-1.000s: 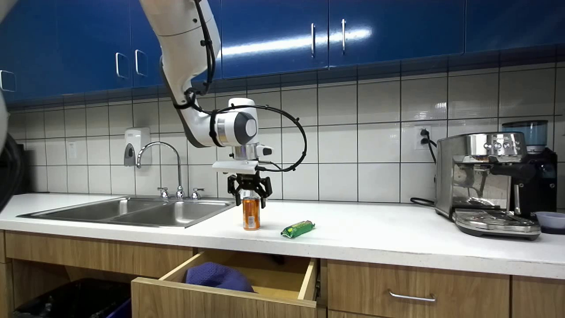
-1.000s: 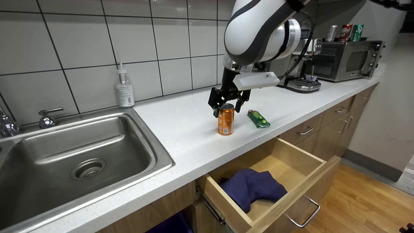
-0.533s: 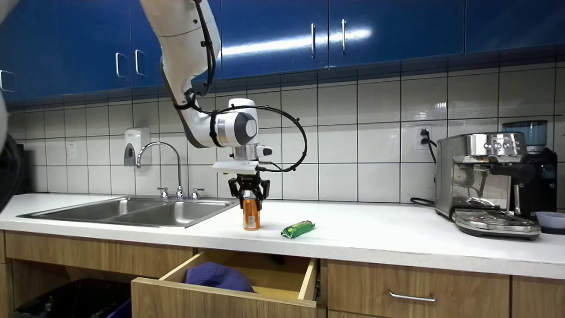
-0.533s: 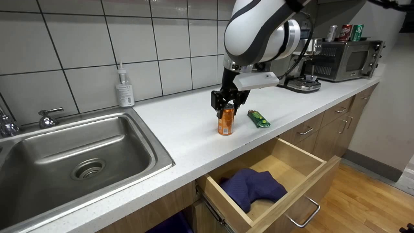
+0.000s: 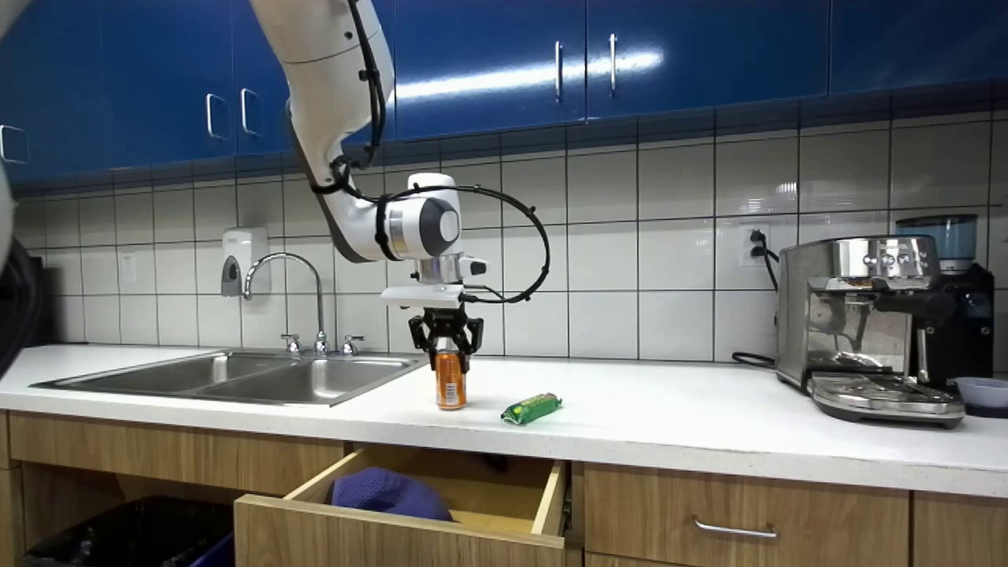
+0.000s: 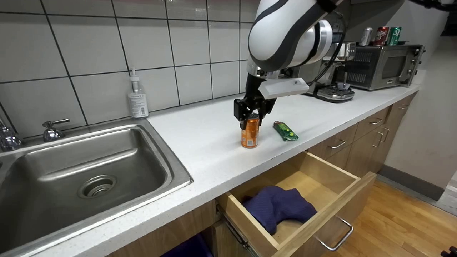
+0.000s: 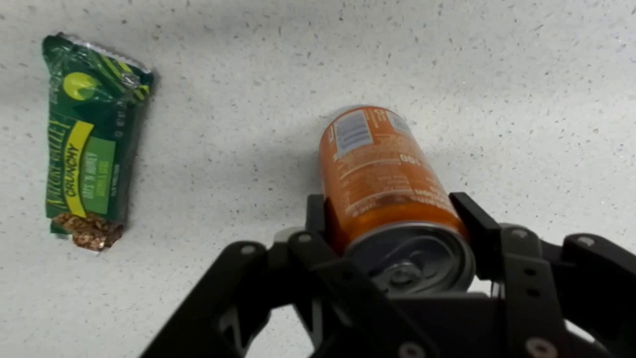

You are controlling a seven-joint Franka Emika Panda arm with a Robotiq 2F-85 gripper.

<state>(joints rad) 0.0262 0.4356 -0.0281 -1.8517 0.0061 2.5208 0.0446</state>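
Note:
An orange can [image 7: 382, 164] stands nearly upright at the countertop, held near its top by my gripper [image 7: 390, 211]. The black fingers press on its two sides in the wrist view, and the lid with its pull tab faces the palm. In both exterior views the can [image 5: 451, 386] [image 6: 250, 137] hangs or rests right at counter height; whether its base touches cannot be told. Beside it lies a green granola bar wrapper [image 7: 89, 149], torn at one end with some bar showing, apart from the gripper [image 5: 449, 362].
Below the counter a drawer [image 6: 321, 217] is pulled out, with a purple cloth [image 6: 280, 207] inside. A steel sink [image 6: 178, 173] lies to one side, a soap bottle [image 6: 138, 101] behind it. An espresso machine [image 5: 858, 315] and a toaster oven [image 6: 382, 67] stand further along.
The fingers have come together from either side onto the can. Gripper and can have since shifted very slightly sideways; the wrapper, drawer and cloth have stayed put.

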